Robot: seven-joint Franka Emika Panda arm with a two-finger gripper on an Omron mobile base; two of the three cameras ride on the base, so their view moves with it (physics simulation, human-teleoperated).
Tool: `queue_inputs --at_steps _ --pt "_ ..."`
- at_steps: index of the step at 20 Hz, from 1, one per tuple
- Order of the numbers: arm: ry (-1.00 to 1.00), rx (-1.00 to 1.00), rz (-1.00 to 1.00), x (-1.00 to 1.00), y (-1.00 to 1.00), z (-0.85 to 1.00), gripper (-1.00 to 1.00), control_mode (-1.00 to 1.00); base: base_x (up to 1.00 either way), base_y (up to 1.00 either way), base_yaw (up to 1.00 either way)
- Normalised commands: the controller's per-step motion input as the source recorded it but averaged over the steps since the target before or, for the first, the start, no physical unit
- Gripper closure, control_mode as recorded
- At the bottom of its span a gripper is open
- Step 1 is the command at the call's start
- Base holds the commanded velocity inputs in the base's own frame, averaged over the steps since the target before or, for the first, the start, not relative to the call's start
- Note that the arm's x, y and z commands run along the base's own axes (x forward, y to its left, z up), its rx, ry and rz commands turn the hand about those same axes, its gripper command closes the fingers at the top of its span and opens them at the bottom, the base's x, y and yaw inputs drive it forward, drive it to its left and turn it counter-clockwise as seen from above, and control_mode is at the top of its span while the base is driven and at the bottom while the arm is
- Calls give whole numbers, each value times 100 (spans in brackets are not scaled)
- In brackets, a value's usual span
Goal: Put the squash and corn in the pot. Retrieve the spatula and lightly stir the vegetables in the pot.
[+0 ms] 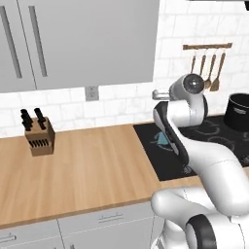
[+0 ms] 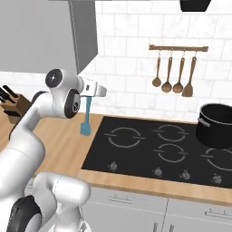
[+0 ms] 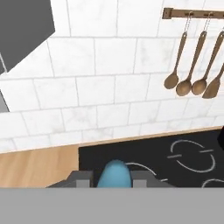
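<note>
- Holding the spatula (image 2: 85, 118) in the gripper (image 2: 90, 97), jaws clenched on its thin darker-blue handle; the light-blue paddle head hangs straight down, above the wooden counter (image 1: 87, 165) just beside the left edge of the cooktop (image 2: 149, 145).
- We see open air all around the hanging spatula; nothing touches the paddle, and it sits clear of the counter surface.
- We have bare black cooktop between the spatula and the pot (image 2: 216, 124), which stands on the far right side of the cooktop, well apart from the gripper.
- Grey upper cabinets (image 1: 82, 44) overhang the counter on the left; in the right base view the cabinet corner sits near the arm's upper joint.
- A knife block (image 1: 40, 137) stands on the counter well to the left, apart from the arm.
- A rail of brown wooden spoons and a turner (image 2: 174, 74) hangs on the tiled wall above the cooktop, between the gripper and the pot but higher and against the wall.
- In the hand view the spatula's blue top (image 3: 113, 174) shows rounded between the two fingers.
- We cannot tell what is inside the pot; it looks deep, black, with a silvery rim.
</note>
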Motion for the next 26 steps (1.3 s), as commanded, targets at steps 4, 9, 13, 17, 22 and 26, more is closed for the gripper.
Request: queue_inputs --at_steps 4,9,13,17,22,26 --pt "0 0 0 0 0 0 100 100 0 -66 -21" --pt "0 0 0 0 0 0 100 100 0 -98 -13" --pt "0 0 0 0 0 0 100 100 14 -100 0" --pt "0 0 0 0 0 0 100 100 32 -99 14" --pt "0 0 0 0 0 0 100 100 44 -81 23" --pt "0 0 0 0 0 0 100 100 69 -45 21"
